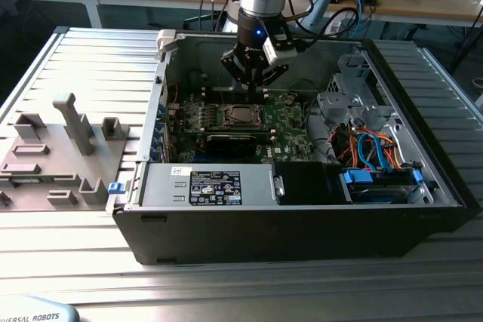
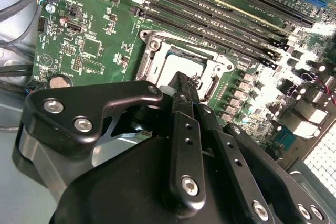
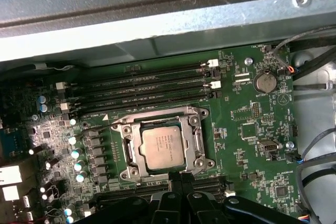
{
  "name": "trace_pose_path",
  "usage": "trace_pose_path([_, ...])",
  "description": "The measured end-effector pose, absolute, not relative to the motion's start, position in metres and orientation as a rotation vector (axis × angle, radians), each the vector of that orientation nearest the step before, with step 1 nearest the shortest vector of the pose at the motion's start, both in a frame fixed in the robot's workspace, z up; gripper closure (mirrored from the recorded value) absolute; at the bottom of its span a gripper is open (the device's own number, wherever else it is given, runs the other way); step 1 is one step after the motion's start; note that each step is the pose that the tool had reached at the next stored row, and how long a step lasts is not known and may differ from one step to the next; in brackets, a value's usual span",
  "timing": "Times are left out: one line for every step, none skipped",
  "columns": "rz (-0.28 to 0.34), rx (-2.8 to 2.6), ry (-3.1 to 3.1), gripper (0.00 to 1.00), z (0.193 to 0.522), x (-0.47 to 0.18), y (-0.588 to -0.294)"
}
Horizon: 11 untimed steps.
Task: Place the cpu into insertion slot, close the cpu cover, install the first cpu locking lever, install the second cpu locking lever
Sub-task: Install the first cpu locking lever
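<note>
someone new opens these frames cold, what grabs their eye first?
Probably the gripper, hanging inside the open computer case just above the green motherboard. Next, in the first wrist view, the cpu seated in the socket with the cpu cover lying down around it, the fingertips right at the socket's edge. To the exterior view's left, a grey fixture tray sits beside the case.

The arm comes straight down from above, its silver-grey wrist section upright with a small blue light glowing near its lower end. Below it the black gripper (image 1: 254,87) hangs pointing downward. In the second wrist view the fingers (image 2: 184,129) lie pressed side by side, tapering together to a single narrow tip with no gap between them.
</note>
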<state>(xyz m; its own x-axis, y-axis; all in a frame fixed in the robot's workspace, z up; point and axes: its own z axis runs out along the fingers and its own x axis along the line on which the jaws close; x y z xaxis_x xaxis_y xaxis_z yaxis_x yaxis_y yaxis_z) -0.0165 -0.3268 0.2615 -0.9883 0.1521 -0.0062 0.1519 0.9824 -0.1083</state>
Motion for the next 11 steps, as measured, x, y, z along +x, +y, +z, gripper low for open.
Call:
trace_pose_path([0.171, -0.239, -3.126, 0.89, 0.2615, -0.0165, -0.3268])
trace_pose_path([0.171, -0.235, -3.126, 0.89, 0.2615, -0.0165, -0.3268])
trace_pose_path([0.171, -0.233, -3.126, 0.89, 0.2615, -0.0165, -0.3268])
trace_pose_path([0.171, -0.23, -3.127, 0.89, 0.2615, -0.0165, -0.3268])
trace_pose_path([0.171, -0.228, -3.127, 0.89, 0.2615, -0.0165, -0.3268])
trace_pose_path([0.171, -0.227, -3.127, 0.89, 0.2615, -0.0165, -0.3268])
trace_pose_path([0.171, -0.225, -3.127, 0.89, 0.2615, -0.0165, -0.3268])
trace_pose_path([0.171, -0.223, -3.128, 0.89, 0.2615, -0.0164, -0.3268])
trace_pose_path([0.171, -0.222, -3.128, 0.89, 0.2615, -0.0165, -0.3268])
trace_pose_path([0.171, -0.222, -3.128, 0.89, 0.2615, -0.0165, -0.3268])
trace_pose_path([0.171, -0.22, -3.128, 0.89, 0.2615, -0.0164, -0.3268])
